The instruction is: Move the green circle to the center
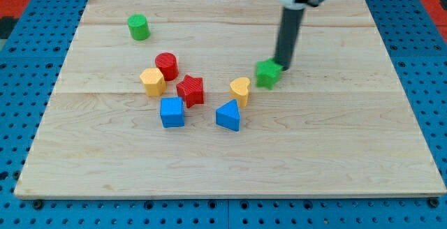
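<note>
The green circle (139, 27) stands near the board's top left, apart from the other blocks. My tip (284, 65) is far to its right, just right of centre, touching the upper right side of a green star-like block (267, 73). The dark rod rises from the tip to the view's top.
A cluster lies left of centre: red circle (167, 65), yellow hexagon-like block (152, 81), red star (190, 90), blue cube (172, 112), blue triangle (228, 116), yellow heart-like block (240, 89). The wooden board (335, 152) sits on a blue pegboard.
</note>
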`<action>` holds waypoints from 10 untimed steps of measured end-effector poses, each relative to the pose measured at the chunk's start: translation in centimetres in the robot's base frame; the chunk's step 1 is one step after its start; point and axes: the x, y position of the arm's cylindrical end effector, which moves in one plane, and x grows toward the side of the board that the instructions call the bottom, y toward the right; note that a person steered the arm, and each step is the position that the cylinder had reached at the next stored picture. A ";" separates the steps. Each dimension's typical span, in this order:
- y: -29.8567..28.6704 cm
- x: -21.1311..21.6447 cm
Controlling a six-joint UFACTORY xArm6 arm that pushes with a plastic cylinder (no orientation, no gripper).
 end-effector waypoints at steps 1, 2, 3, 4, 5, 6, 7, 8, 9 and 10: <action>-2.6 -0.7; -1.4 -7.0; -10.7 -14.0; -20.7 -14.1; -22.9 -11.4; -29.8 -13.7; -30.5 -9.2; -22.0 -9.0; -13.9 -9.4; -8.9 -5.7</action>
